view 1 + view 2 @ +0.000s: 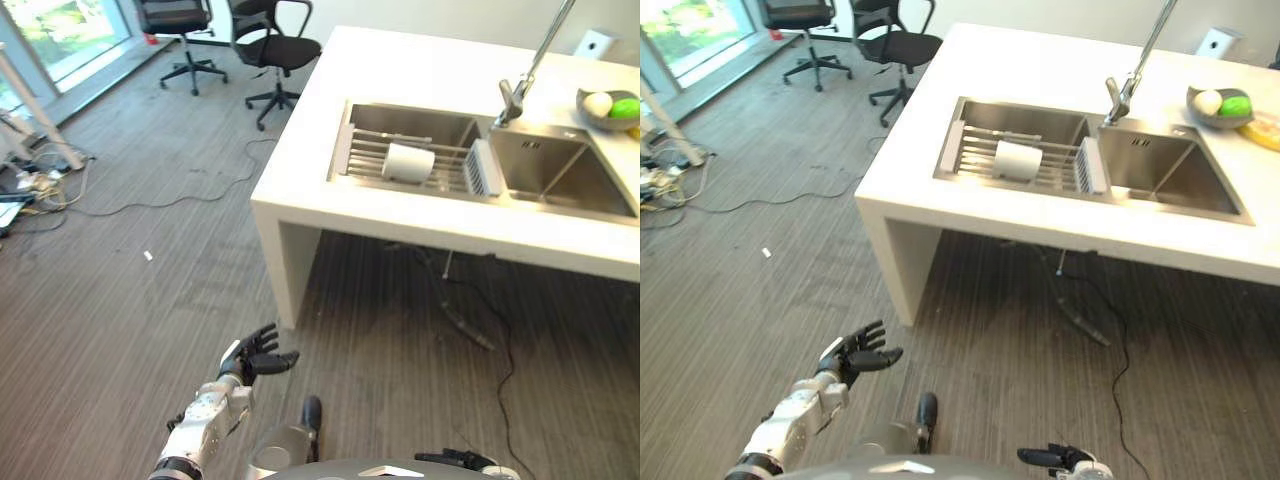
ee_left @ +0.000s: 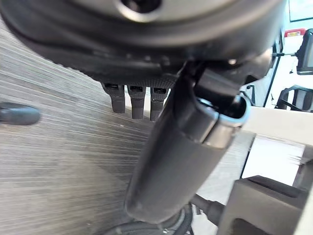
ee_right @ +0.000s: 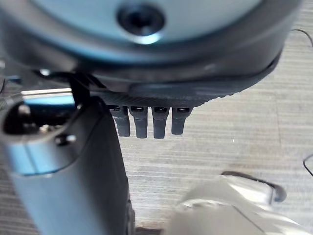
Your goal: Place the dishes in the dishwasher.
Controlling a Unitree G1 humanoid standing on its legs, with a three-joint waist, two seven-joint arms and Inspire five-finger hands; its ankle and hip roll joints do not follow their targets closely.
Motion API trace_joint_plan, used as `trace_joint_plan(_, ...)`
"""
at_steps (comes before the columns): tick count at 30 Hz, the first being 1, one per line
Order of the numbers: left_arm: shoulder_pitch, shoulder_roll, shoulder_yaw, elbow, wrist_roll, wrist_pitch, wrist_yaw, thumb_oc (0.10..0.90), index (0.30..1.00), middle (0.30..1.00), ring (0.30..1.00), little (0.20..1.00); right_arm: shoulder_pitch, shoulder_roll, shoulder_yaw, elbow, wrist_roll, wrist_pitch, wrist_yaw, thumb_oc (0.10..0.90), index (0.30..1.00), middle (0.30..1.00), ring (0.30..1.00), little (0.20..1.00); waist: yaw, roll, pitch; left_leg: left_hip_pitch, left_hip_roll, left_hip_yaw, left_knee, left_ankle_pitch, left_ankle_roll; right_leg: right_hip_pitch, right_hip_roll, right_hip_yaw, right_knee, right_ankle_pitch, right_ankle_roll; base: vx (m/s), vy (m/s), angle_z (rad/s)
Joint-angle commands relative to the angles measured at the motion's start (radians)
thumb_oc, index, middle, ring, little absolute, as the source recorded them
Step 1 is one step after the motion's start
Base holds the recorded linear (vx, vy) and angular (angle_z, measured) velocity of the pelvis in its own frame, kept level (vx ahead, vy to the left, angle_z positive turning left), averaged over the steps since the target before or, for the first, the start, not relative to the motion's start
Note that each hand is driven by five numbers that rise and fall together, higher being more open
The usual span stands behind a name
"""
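I am standing back from the white counter (image 1: 420,70), looking down at it across grey striped flooring (image 1: 120,300).

My left hand (image 1: 255,360) is hanging low over the floor, well apart from the counter. Its fingers (image 2: 137,98) are spreading loosely, straight and relaxed, holding nothing; my left wrist view is showing them extended over the floor.

My right hand (image 1: 1058,459) is sitting at the bottom edge of the head views, also low and well short of the counter. In my right wrist view its fingers (image 3: 146,122) are lying in a straight row over the floor, relaxed, with nothing between them and the thumb.

The dishes: one white cup (image 1: 409,162) is lying on its side on a metal drying rack (image 1: 372,150) set across the left basin of the sink (image 1: 560,170). A white ribbed piece (image 1: 482,168) is standing at the rack's right end, just beside the right basin.

A tall tap (image 1: 530,70) is rising behind the sink. On the counter's far right a grey bowl (image 1: 590,112) is holding a pale fruit (image 1: 598,103) and a green fruit (image 1: 626,108).

Two black office chairs (image 1: 275,50) are standing on the floor beyond the counter's left end, near a window (image 1: 70,25).
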Motion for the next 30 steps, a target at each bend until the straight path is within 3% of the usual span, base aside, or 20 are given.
trace_joint_plan(1,-0.066,0.013,0.068,-0.198,-0.010,-0.110,0.019,0.800,0.900,0.900,0.900,0.900,-0.007,-0.078,-0.014,-0.026,-0.033,-0.010,0.011,0.800,0.900,0.900,0.900,0.900,0.028,0.051,0.024,0.009,0.031,-0.028,0.117,-0.152,-0.026,-0.149,0.064,-0.009,-0.140,0.192,-0.033,0.22,0.094,0.08)
trace_joint_plan(2,-0.069,0.021,0.108,-0.267,0.006,-0.124,0.046,0.800,0.900,0.900,0.900,0.900,0.008,-0.063,-0.015,-0.028,-0.032,-0.012,0.010,0.800,0.900,0.900,0.900,0.900,0.025,0.063,0.028,0.042,0.040,-0.033,0.105,-0.168,-0.015,-0.190,0.051,-0.022,-0.057,0.211,-0.027,0.21,0.034,0.10)
trace_joint_plan(3,-0.080,0.024,0.133,-0.307,0.019,-0.131,0.063,0.800,0.900,0.900,0.900,0.900,0.019,-0.052,-0.012,-0.033,-0.030,-0.013,0.011,0.800,0.900,0.900,0.900,0.900,0.029,0.064,0.028,0.056,0.042,-0.032,0.100,-0.176,-0.015,-0.206,0.021,-0.042,-0.070,0.210,-0.027,0.22,-0.031,0.03)
trace_joint_plan(6,-0.110,0.044,0.207,-0.410,0.046,-0.162,0.103,0.800,0.900,0.900,0.900,0.900,0.039,-0.039,-0.007,-0.045,-0.031,-0.012,0.020,0.800,0.900,0.900,0.900,0.900,0.038,0.064,0.022,0.086,0.060,-0.043,0.088,-0.199,-0.042,-0.204,-0.075,-0.104,-0.250,0.138,-0.063,0.14,-0.132,0.02)
trace_joint_plan(7,-0.109,0.044,0.207,-0.412,0.046,-0.161,0.104,0.800,0.900,0.900,0.900,0.900,0.039,-0.038,-0.006,-0.045,-0.031,-0.012,0.020,0.800,0.900,0.900,0.900,0.900,0.035,0.064,0.024,0.088,0.061,-0.046,0.090,-0.202,-0.043,-0.198,-0.074,-0.107,-0.254,0.137,-0.064,0.10,-0.159,0.18)
trace_joint_plan(9,-0.150,0.064,0.238,-0.450,0.066,-0.189,0.138,0.800,0.900,0.900,0.900,0.900,0.037,-0.040,-0.005,-0.047,-0.028,-0.011,0.019,0.800,0.900,0.900,0.900,0.900,0.033,0.055,0.021,0.098,0.068,-0.064,0.095,-0.223,-0.065,-0.211,-0.111,-0.076,-0.400,0.165,-0.063,0.13,-0.206,0.44)
trace_joint_plan(11,-0.174,0.080,0.268,-0.500,0.107,-0.210,0.160,0.800,0.900,0.900,0.900,0.900,0.042,-0.035,0.004,-0.045,-0.029,-0.005,0.029,0.800,0.900,0.900,0.900,0.900,0.036,0.031,0.017,0.112,0.062,-0.068,0.095,-0.235,-0.078,-0.193,-0.110,-0.014,-0.482,0.212,-0.034,0.17,-0.250,0.39)
trace_joint_plan(12,-0.178,0.090,0.297,-0.537,0.158,-0.218,0.172,0.800,0.900,0.900,0.900,0.900,0.054,-0.026,0.013,-0.042,-0.040,-0.004,0.038,0.800,0.900,0.900,0.900,0.900,0.052,0.013,-0.008,0.122,0.066,-0.051,0.070,-0.231,-0.093,-0.150,-0.114,-0.051,-0.550,0.237,-0.019,0.19,-0.255,0.27)
trace_joint_plan(15,-0.205,0.102,0.327,-0.574,0.202,-0.234,0.194,0.800,0.900,0.900,0.900,0.900,0.064,-0.024,0.028,-0.054,-0.045,-0.008,0.046,0.800,0.900,0.900,0.900,0.900,0.046,0.009,-0.032,0.139,0.094,-0.056,0.022,-0.206,-0.121,-0.103,-0.076,-0.063,-0.616,0.212,-0.021,0.10,-0.180,0.09)
trace_joint_plan(17,-0.205,0.102,0.327,-0.574,0.202,-0.234,0.194,0.800,0.900,0.900,0.900,0.900,0.064,-0.024,0.028,-0.054,-0.045,-0.008,0.046,0.800,0.900,0.900,0.900,0.900,0.046,0.009,-0.032,0.139,0.094,-0.056,0.022,-0.206,-0.121,-0.103,-0.076,-0.063,-0.616,0.212,-0.021,0.02,-0.077,0.12)
trace_joint_plan(19,-0.254,0.125,0.328,-0.592,0.235,-0.239,0.208,0.800,0.900,0.900,0.900,0.900,0.068,-0.027,0.032,-0.062,-0.033,-0.013,0.042,0.800,0.900,0.900,0.900,0.900,0.035,0.014,-0.042,0.151,0.118,-0.064,-0.021,-0.177,-0.148,-0.073,-0.048,-0.086,-0.652,0.187,-0.033,0.02,-0.186,-0.07)
trace_joint_plan(23,-0.350,0.119,0.241,-0.639,0.185,-0.259,0.166,0.800,0.900,0.900,0.900,0.900,0.070,-0.028,0.044,-0.076,-0.008,-0.021,0.034,0.800,0.900,0.900,0.900,0.900,0.002,0.024,-0.056,0.164,0.141,-0.067,-0.059,-0.157,-0.171,-0.033,-0.016,-0.111,-0.725,0.180,-0.044,0.01,-0.144,0.07)
trace_joint_plan(30,-0.460,0.136,0.092,-0.625,0.211,-0.256,0.100,0.800,0.900,0.900,0.900,0.900,0.096,-0.016,0.070,-0.099,-0.006,-0.027,0.047,0.800,0.900,0.900,0.900,0.900,-0.057,0.044,-0.066,0.191,0.155,-0.034,-0.069,-0.158,-0.177,-0.026,0.004,-0.078,-0.745,0.171,-0.051,0.02,-0.031,-0.12)
